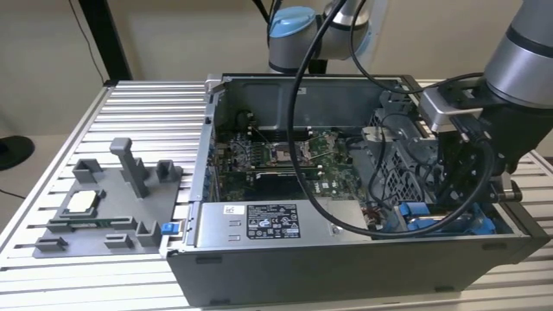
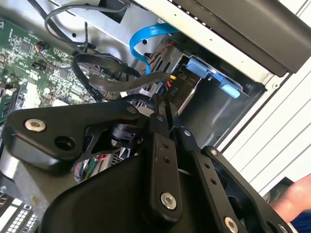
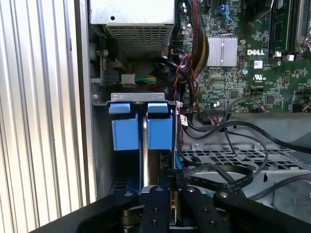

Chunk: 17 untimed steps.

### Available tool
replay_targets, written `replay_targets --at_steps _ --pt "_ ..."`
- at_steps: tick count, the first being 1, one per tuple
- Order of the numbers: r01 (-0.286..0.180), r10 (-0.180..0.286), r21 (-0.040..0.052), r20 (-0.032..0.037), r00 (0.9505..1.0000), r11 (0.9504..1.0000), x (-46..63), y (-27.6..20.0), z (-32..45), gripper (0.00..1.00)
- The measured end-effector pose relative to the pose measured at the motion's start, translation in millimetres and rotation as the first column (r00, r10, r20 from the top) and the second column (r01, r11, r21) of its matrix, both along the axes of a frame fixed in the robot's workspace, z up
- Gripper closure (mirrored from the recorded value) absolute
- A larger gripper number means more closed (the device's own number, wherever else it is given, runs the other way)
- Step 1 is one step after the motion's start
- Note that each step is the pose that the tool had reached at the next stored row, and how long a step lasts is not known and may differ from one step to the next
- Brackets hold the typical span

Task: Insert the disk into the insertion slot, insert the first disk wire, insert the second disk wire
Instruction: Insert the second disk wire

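The gripper [image 2: 167, 114] is down inside the open computer case [image 1: 346, 259], at the near corner on the exterior view's right, where the insertion slot [image 3: 104, 145] sits with its blue trim. In both wrist views its fingers are pinched tight together on what looks like a black wire connector [image 2: 171, 92], held just beside the drive bay. The disk [image 3: 141, 127] appears already seated in the slot: in the first wrist view its two blue carrier tabs stand side by side under the grey metal lip of the bay. So the step in hand is, by my reading, one of the wire insertions, though whether the first or the second cannot be told; a blue flat cable [image 2: 146, 41] loops just above the bay. The move calls for squaring the connector to the drive's socket and pushing straight, with little side play. Room is tight: the case wall is just on one side, the perforated cage [image 3: 233, 158] and a bundle of black cables [image 3: 218, 174] on the other, and the grey power supply [image 1: 268, 223] lies near along the case's near edge. The desk [image 1: 129, 116] outside carries a grey fixture [image 1: 103, 201], well apart.
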State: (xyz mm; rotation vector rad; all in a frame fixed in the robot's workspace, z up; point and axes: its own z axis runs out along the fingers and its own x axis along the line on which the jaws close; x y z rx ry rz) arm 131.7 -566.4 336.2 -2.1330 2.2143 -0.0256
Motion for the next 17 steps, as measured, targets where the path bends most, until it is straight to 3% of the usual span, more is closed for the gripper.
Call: replay_targets --at_steps 5,8,11,17 --pt "0.0 0.0 0.0007 0.0001 1.0 1.0 0.1 0.0 -1.2 1.0" --pt "0.0 0.0 0.0046 -0.0012 1.0 1.0 0.2 0.1 3.5 1.0" --pt "0.0 0.0 0.0019 -0.0016 1.0 1.0 0.1 0.0 10.9 1.0" --pt "0.0 0.0 0.0012 -0.0017 1.0 1.0 0.1 -0.4 10.0 1.0"
